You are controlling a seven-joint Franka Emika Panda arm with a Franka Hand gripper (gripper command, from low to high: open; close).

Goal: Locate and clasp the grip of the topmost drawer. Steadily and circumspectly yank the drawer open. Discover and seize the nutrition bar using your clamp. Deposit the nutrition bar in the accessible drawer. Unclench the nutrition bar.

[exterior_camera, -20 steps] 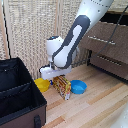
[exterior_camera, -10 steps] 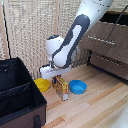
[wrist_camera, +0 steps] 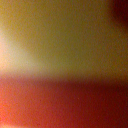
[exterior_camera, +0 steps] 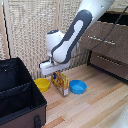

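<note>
Looking at the exterior view, you see the clamp (exterior_camera: 59,75) right down over the nutrition bar (exterior_camera: 61,84), which hangs from it just off the wooden floor (exterior_camera: 100,107), long axis about upright, printed face toward the camera. I judge the clamp has seized the packet by its upper end and is lifting it. The fingers are already pressed on it. The yellow bowl (exterior_camera: 42,84) is just beside the clamp on one side, the blue bowl (exterior_camera: 78,87) on the other. The topmost drawer (exterior_camera: 102,40) is well apart, up behind the arm, and seems pulled out.

In the wrist view you get only a yellow and red blur, probably the packet very close.
</note>
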